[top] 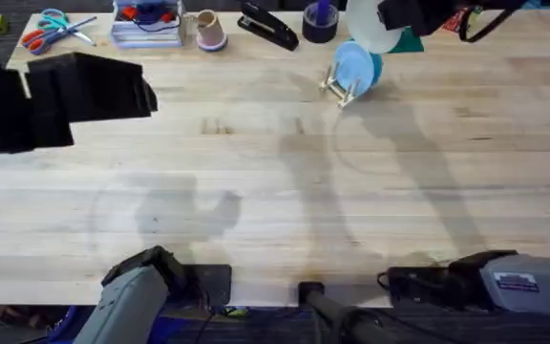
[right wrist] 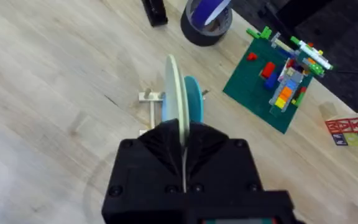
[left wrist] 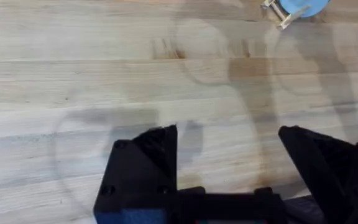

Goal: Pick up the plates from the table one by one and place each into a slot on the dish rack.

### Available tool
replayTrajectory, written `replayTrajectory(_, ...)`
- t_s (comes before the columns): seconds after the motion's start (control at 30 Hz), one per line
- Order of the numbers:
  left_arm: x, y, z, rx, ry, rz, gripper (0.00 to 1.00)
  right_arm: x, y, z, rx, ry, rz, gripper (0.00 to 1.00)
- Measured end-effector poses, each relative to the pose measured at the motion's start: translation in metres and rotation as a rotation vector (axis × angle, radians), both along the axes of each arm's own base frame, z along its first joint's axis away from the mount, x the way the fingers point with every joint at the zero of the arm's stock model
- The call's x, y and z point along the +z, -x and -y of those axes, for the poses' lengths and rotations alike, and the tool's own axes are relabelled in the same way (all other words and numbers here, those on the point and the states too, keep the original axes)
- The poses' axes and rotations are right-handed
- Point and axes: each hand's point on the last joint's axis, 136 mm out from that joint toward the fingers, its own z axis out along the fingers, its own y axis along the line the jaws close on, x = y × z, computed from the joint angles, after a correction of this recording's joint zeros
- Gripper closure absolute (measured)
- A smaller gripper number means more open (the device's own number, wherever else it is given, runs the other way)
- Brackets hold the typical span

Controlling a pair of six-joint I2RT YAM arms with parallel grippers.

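- The right gripper (right wrist: pixel 182 146) is clamped tight on the edge of a pale plate (right wrist: pixel 174 93), which stands on its rim between the black fingers (right wrist: pixel 157 140)
- That pale plate sits just beside the blue plate (right wrist: pixel 193 102), the two nearly face to face (the blue one is on the far side from the camera's near edge)
- The blue plate (top: pixel 355 65) stands upright in the dish rack (top: pixel 337 88), a small light-wood frame at the far middle-right of the table (top: pixel 275 191)
- Seen from overhead, the right arm reaches in over the rack, with the pale plate (top: pixel 369 27) showing above the blue one
- The left gripper (left wrist: pixel 229 155) hangs over bare planks on the left side, its jaws spread wide and holding nothing
- In the left wrist view the rack (left wrist: pixel 277 14) and blue plate (left wrist: pixel 300 6) show far off at one corner
- Behind the rack lie a dark tape roll (right wrist: pixel 205 18), a black stapler (top: pixel 267 26) and a green board with toy bricks (right wrist: pixel 278 68)
- Scissors (top: pixel 53 29) lie at the far left
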Motion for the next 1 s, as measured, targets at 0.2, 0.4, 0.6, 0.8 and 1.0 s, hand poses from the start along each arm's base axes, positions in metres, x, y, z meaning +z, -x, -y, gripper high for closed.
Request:
replayTrajectory(0.2,0.0,0.0,0.0,0.0,0.0,0.0,0.006,0.001,-0.006,-0.001,-0.005,-0.008,0.014,0.974)
replayTrajectory(0.4,0.0,0.0,0.0,0.0,0.0,0.0,0.006,-0.008,-0.009,-0.002,-0.008,-0.006,-0.008,0.974)
replayTrajectory(0.6,0.0,0.0,0.0,0.0,0.0,0.0,0.006,-0.02,-0.016,-0.004,-0.026,-0.018,-0.036,0.974)
replayTrajectory(0.8,0.0,0.0,0.0,0.0,0.0,0.0,0.006,-0.028,-0.019,-0.005,-0.032,-0.019,-0.051,0.974)
replayTrajectory(1.0,0.0,0.0,0.0,0.0,0.0,0.0,0.006,-0.03,-0.02,-0.005,-0.035,-0.021,-0.057,0.974)
